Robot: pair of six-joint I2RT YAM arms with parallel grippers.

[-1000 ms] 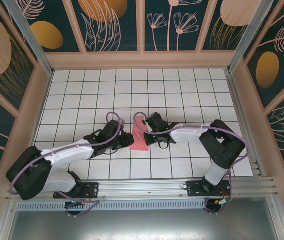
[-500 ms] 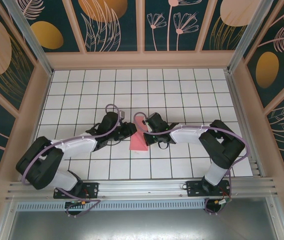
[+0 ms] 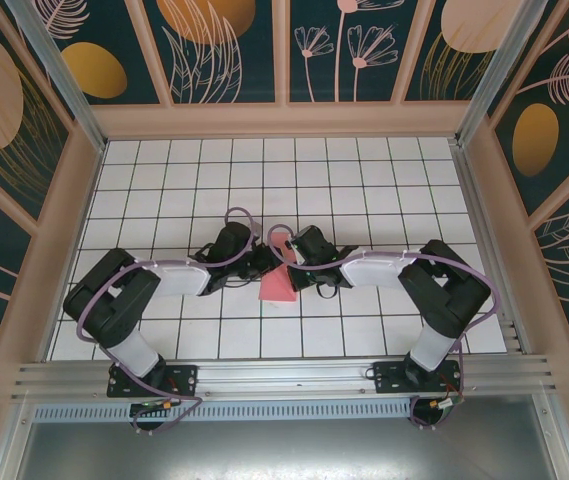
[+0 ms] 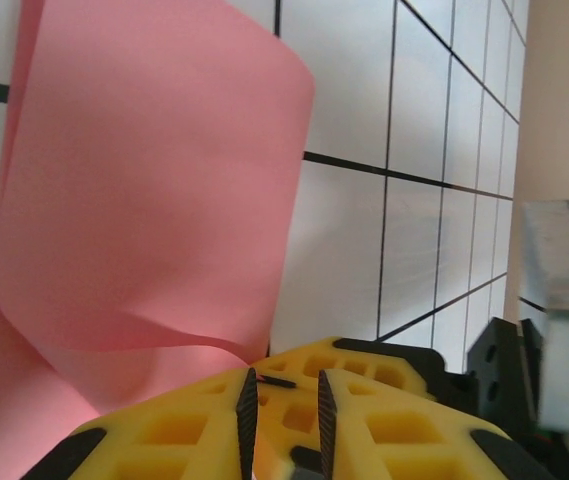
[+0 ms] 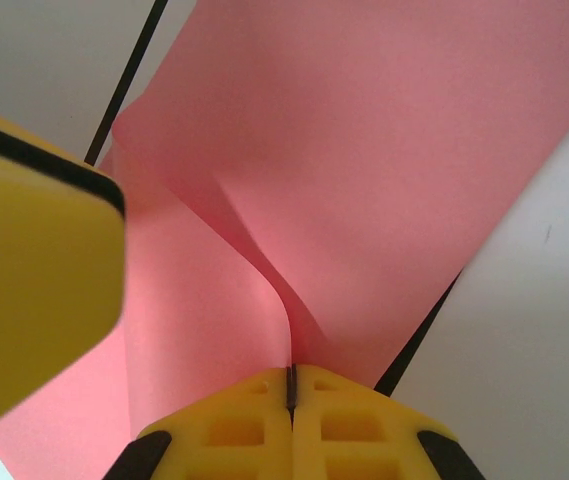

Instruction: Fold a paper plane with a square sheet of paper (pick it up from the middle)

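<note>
Left arm (image 3: 179,275), right arm (image 3: 384,268): white link shells, chunky black joints. Purple cables (image 3: 236,213) looping alongside. Yellow cut-out fingers (image 4: 179,432), thin black pads (image 4: 248,410). Black base plates (image 3: 176,380).

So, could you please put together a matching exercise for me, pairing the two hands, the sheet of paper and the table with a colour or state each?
Column one:
1. left hand
2. right hand
3. square sheet of paper
4. table

Column two:
a. white tiles with black lines
b. pinched shut on the paper
c. fingers a little apart
d. salmon pink, bent into a curve

Pairs: 1-c, 2-b, 3-d, 4-a.
</note>
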